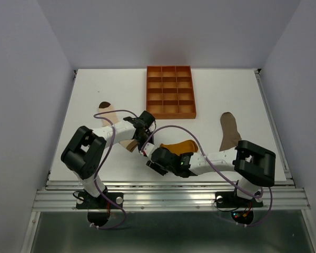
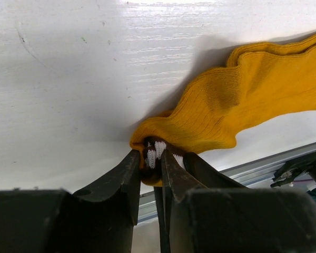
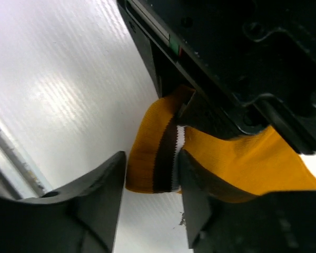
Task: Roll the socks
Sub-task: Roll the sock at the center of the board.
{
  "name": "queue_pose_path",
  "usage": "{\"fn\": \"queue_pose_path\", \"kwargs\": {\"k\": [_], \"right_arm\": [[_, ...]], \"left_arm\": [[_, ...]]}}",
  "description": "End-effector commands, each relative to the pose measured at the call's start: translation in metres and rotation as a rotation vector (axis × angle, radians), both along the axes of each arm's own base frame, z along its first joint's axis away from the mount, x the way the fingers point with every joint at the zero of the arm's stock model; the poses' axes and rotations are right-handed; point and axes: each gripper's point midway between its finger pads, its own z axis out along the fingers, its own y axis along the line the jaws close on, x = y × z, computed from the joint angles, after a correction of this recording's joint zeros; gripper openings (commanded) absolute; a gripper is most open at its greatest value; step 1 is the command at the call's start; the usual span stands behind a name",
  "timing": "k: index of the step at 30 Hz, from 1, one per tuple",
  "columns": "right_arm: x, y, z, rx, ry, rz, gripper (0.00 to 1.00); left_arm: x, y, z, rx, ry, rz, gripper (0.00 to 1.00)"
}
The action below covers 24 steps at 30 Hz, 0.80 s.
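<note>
Pinching striped cuff [image 3: 166, 158] of mustard-yellow sock [image 2: 242, 100] with left gripper [image 2: 150, 157], jaws narrow, near-centre of desk [image 2: 68, 79]. Straddling same cuff with right gripper [image 3: 151, 161]; can't tell if clamped. Can't see cuff from top, hidden under grippers; toe cut off in wrist views.

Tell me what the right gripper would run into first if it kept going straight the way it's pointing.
The striped cuff of the mustard-yellow sock, which lies between the fingers of the right gripper. Close behind, as far as depth shows, sits the left gripper, clamped on that cuff.
</note>
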Motion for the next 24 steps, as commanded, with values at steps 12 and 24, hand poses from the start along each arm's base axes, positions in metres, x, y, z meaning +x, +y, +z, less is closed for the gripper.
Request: {"fn": "queue_pose_path", "kwargs": {"k": [12,24], "right_arm": [[0.011,-0.011,-0.017,-0.092,-0.061,-0.124,0.02],[-0.012,-0.005,-0.022,0.09,0.168,-0.18,0.01]], "left_arm": [[0.0,-0.009,0.018,-0.046,-0.008,-0.012,0.08],[0.029,-0.001,0.04,-0.054,-0.167,0.077,0.68]]}}
